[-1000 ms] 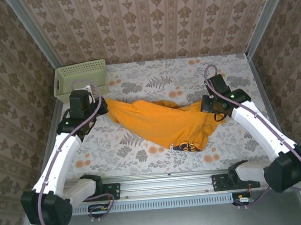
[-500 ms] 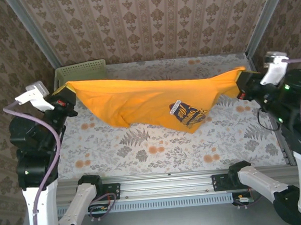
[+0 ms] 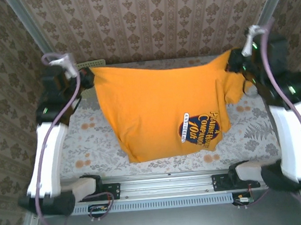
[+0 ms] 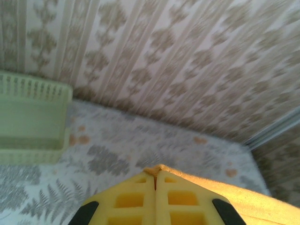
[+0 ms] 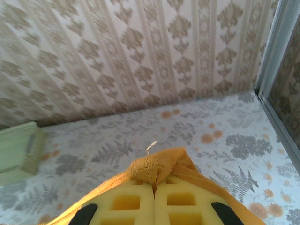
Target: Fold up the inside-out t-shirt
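Note:
The orange-yellow t-shirt hangs spread between both raised arms, its dark printed mark facing the top camera at the lower right. My left gripper is shut on the shirt's upper left corner, near the back wall. My right gripper is shut on the upper right corner. The shirt's lower hem drapes onto the table near the front rail. In the left wrist view a bit of orange cloth pokes out between the closed yellow fingers. In the right wrist view a bunched seam with a loose thread sticks out of the closed fingers.
A pale green lattice basket stands at the back left corner, partly hidden behind the left arm in the top view. The floral tablecloth covers the table. Patterned walls and metal posts enclose the back and sides. A metal rail runs along the front.
Both arms have lifted the shirt off the table and carried it up and back. It now hangs spread flat between them, with the print facing the camera.

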You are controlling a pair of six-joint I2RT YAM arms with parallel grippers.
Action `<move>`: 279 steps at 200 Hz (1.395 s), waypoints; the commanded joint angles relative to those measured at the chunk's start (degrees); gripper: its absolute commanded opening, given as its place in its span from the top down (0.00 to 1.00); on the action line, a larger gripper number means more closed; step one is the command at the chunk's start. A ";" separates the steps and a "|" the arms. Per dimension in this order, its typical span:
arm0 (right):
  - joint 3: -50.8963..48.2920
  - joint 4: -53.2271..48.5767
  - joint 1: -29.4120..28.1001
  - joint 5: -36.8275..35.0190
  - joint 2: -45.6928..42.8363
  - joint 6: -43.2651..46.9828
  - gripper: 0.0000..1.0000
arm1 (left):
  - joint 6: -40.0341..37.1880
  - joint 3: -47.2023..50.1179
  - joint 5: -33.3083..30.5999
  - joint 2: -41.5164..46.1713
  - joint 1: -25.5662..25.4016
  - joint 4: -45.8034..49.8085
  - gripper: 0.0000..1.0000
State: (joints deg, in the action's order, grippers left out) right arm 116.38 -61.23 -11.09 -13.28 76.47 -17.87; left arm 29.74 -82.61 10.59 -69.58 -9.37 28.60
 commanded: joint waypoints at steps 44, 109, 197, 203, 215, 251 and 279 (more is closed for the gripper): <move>49.28 -7.03 5.83 1.77 36.10 5.36 1.00 | -2.43 -27.57 -0.49 -21.49 1.93 3.66 1.00; 25.79 11.68 10.21 12.46 15.95 2.85 1.00 | -4.72 -19.93 4.30 -8.59 2.26 -10.82 1.00; -43.68 16.11 10.20 24.38 -20.19 -6.16 1.00 | 1.64 33.78 13.69 22.88 -1.51 -17.51 1.00; -48.70 15.45 10.17 25.89 -21.50 -7.34 1.00 | 1.64 36.99 13.68 24.02 -2.50 -16.30 1.00; -57.32 13.34 10.14 27.61 -23.67 -9.86 1.00 | 1.93 43.08 13.44 26.13 -4.31 -13.76 1.00; -74.98 10.52 9.40 29.96 -30.24 -17.93 1.00 | 5.81 56.05 9.28 32.66 -5.92 -6.95 1.00; -79.23 6.93 8.24 26.37 -35.61 -22.24 1.00 | 8.61 60.27 7.59 37.40 -5.93 -5.54 1.00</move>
State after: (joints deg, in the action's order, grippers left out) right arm 38.24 -51.18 -2.04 13.98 45.63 -33.74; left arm 34.48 -23.57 20.45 -35.86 -15.14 21.54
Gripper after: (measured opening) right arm 0.065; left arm 0.055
